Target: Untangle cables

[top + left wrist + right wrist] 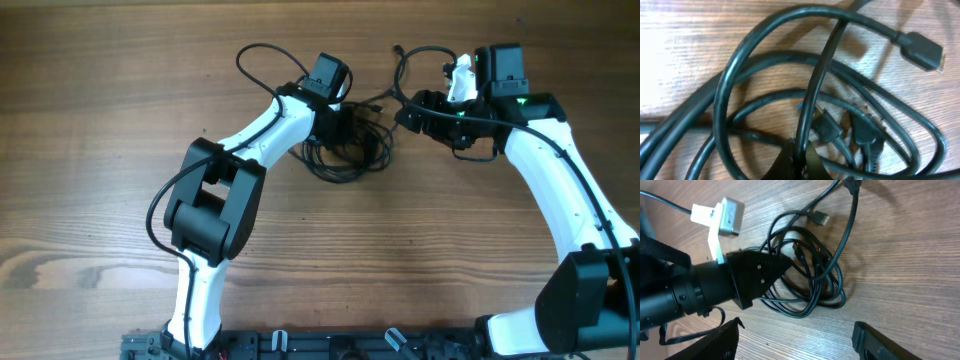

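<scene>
Counting gives two grippers and one tangle of cables [345, 155] near the middle of the wooden counter [100, 100]. The number of separate cords cannot be told, though at least three plug ends [922, 50] show in the left wrist view. The left gripper [799, 156] is largely cut off at the frame's bottom edge, its jaws clenched on one strand of the heap. The right gripper [799, 327] hovers just beside the heap, jaws released, holding nothing. The cords are thin, black and looped over one another.
</scene>
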Robot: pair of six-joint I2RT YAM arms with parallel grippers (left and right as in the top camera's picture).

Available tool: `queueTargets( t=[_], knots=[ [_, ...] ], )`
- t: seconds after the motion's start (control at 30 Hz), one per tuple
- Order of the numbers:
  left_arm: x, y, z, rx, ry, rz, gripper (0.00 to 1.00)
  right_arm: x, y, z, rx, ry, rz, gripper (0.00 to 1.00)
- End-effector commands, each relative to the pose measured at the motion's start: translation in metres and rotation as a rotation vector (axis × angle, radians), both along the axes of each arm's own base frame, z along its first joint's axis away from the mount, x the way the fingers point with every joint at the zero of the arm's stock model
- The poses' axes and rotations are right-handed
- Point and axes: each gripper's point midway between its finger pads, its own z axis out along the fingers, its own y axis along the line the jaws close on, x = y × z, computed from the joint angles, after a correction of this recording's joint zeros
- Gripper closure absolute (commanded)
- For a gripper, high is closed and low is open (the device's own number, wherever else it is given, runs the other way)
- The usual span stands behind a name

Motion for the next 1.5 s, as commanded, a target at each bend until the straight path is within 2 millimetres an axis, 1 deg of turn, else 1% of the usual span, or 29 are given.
queueTargets(
  t=[0.0,0.07,0.1,0.13,0.2,0.27,0.3,0.4,0.47,0.53,0.6,0.7,0.77,0.87,0.97,1.03,1.1,1.17,1.27,1.33,1.4,1.47],
  knots=[
    [0.015,0.003,0.063,-0.042,-0.096,0.014,0.96,0.002,0.000,-0.005,-0.014,-0.007,0.015,0.25],
    [0.018,0.002,0.114,-0.093,-0.186,0.016,0.96,0.002,0.000,-0.005,-0.014,-0.007,0.015,0.25],
    [0.016,0.001,0.135,-0.118,-0.219,0.013,0.96,0.002,0.000,-0.005,-0.014,-0.007,0.015,0.25],
    [0.012,-0.001,0.163,-0.162,-0.262,0.002,0.96,0.002,0.000,-0.005,-0.014,-0.007,0.015,0.25],
    [0.004,-0.001,0.202,-0.217,-0.322,-0.011,0.96,0.002,0.000,-0.005,-0.014,-0.007,0.015,0.25],
    [-0.003,0.000,0.230,-0.255,-0.361,0.000,0.96,0.002,0.000,-0.005,-0.014,-0.006,0.015,0.25],
    [-0.008,0.002,0.250,-0.282,-0.394,0.002,0.96,0.002,0.000,-0.005,-0.014,-0.006,0.015,0.24],
    [-0.014,0.004,0.279,-0.330,-0.446,0.010,0.96,0.002,0.000,-0.005,-0.013,-0.006,0.015,0.24],
    [-0.016,0.005,0.292,-0.350,-0.474,0.013,0.96,0.001,0.000,-0.005,-0.013,-0.005,0.015,0.25],
    [-0.016,0.005,0.297,-0.357,-0.489,0.012,0.96,0.001,0.000,-0.005,-0.013,-0.004,0.015,0.25],
    [-0.016,0.005,0.297,-0.358,-0.489,0.014,0.96,0.001,0.002,-0.004,-0.002,-0.005,0.021,0.25],
    [-0.013,0.004,0.301,-0.393,-0.473,0.067,0.96,-0.001,0.008,-0.001,0.032,-0.004,0.039,0.25],
    [-0.010,0.003,0.307,-0.423,-0.473,0.099,0.96,-0.002,0.013,0.002,0.063,-0.005,0.055,0.25],
    [0.000,0.009,0.315,-0.481,-0.458,0.190,0.96,-0.003,0.029,0.016,0.170,-0.028,0.112,0.26],
    [0.007,0.024,0.309,-0.497,-0.398,0.296,0.96,-0.004,0.040,0.029,0.251,-0.053,0.159,0.26],
    [0.006,0.034,0.296,-0.499,-0.313,0.384,0.96,-0.004,0.045,0.035,0.289,-0.070,0.180,0.26],
    [0.002,0.037,0.284,-0.492,-0.237,0.442,0.96,-0.002,0.047,0.039,0.306,-0.079,0.181,0.30],
    [-0.001,0.034,0.275,-0.510,-0.161,0.500,0.96,-0.001,0.048,0.040,0.316,-0.066,0.162,0.34],
    [-0.005,0.027,0.275,-0.568,-0.078,0.572,0.96,0.001,0.048,0.040,0.330,-0.045,0.132,0.42],
    [-0.007,0.022,0.278,-0.613,-0.022,0.614,0.96,0.002,0.048,0.040,0.337,-0.023,0.099,0.52],
    [-0.008,0.019,0.280,-0.636,0.003,0.619,0.96,0.004,0.050,0.039,0.332,-0.015,0.079,0.59],
    [-0.009,0.018,0.281,-0.642,0.006,0.613,0.96,0.005,0.054,0.040,0.336,-0.017,0.074,0.61]
  ],
)
